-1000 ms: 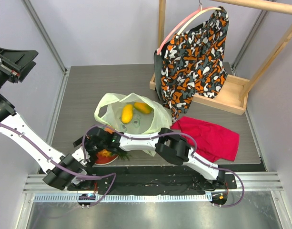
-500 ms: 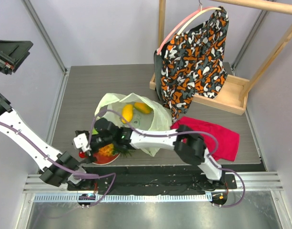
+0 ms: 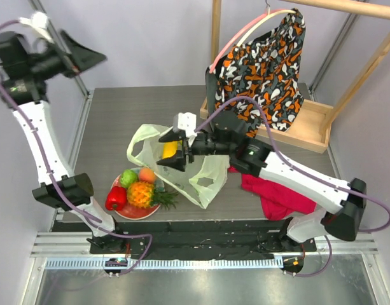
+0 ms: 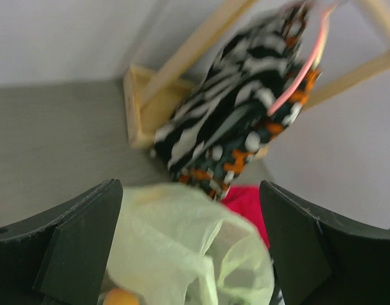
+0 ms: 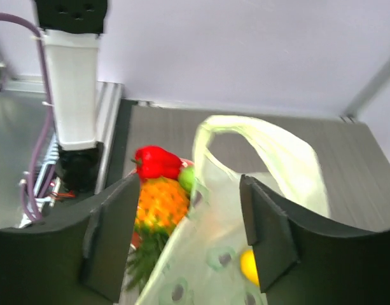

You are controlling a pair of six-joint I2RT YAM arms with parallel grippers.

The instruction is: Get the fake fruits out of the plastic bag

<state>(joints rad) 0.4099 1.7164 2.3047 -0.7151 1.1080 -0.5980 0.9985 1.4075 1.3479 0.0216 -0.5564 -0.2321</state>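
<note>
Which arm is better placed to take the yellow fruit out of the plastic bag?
Right. The right gripper is open high over the yellow fruit in the plastic bag; the left gripper is raised far away.

Pale lilac-grey walls (image 3: pixel 150 44) enclose a dark grey wood-grain tabletop (image 3: pixel 137 105); a light wooden rack (image 3: pixel 309 136) stands at its far right corner; a ribbed aluminium rail (image 3: pixel 201 264) runs along the near edge; the light is even.

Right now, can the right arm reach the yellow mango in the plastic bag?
Probably yes: the right claw is partly open high above the yellow mango. Only the thin film of the plastic bag may lie between them, though I cannot tell.
</note>
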